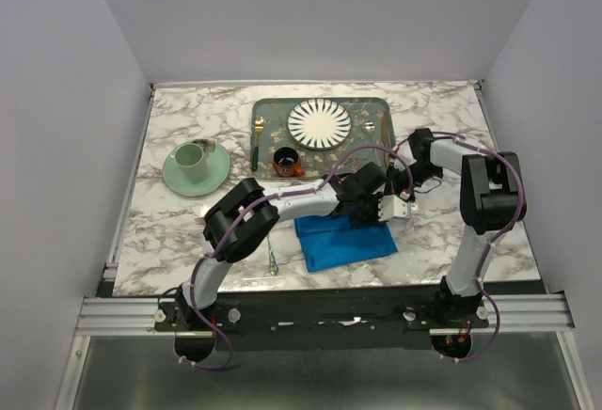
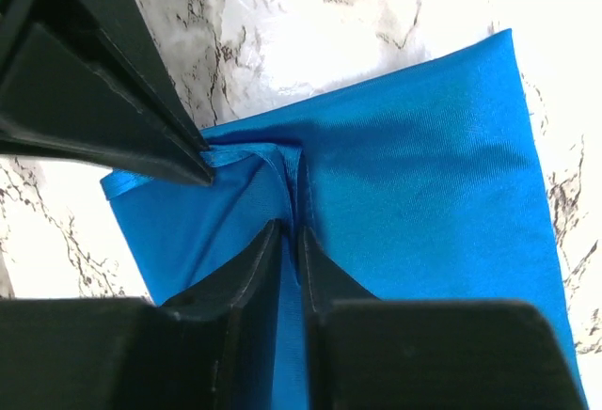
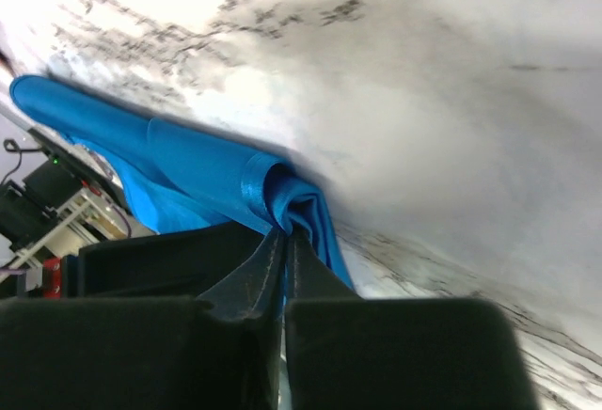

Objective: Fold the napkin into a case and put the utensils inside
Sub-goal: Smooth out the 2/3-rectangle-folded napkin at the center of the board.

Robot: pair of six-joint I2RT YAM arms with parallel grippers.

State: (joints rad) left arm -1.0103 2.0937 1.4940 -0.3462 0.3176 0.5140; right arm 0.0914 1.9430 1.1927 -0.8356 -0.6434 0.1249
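Note:
The bright blue napkin [image 1: 343, 241] lies partly folded on the marble table, in front of the tray. Both grippers meet at its far edge. My left gripper [image 1: 365, 201] [image 2: 288, 229] has its jaws down to a thin slit, with a raised pleat of napkin [image 2: 395, 184] pinched at the tips. My right gripper [image 1: 395, 207] [image 3: 288, 233] is shut on a rolled fold of the napkin [image 3: 207, 170]. Its dark fingers [image 2: 113, 100] reach into the left wrist view, tip on the hem. A thin-handled spoon [image 1: 272, 258] lies near the table's front edge, left of the napkin. A fork can be made out at the tray's left edge.
A grey-green tray [image 1: 365, 156] at the back holds a striped white plate [image 1: 319, 123], a small brown cup [image 1: 287, 161] and a gold fork with a green handle [image 1: 255, 142]. A green cup on a saucer [image 1: 196, 164] stands at the left.

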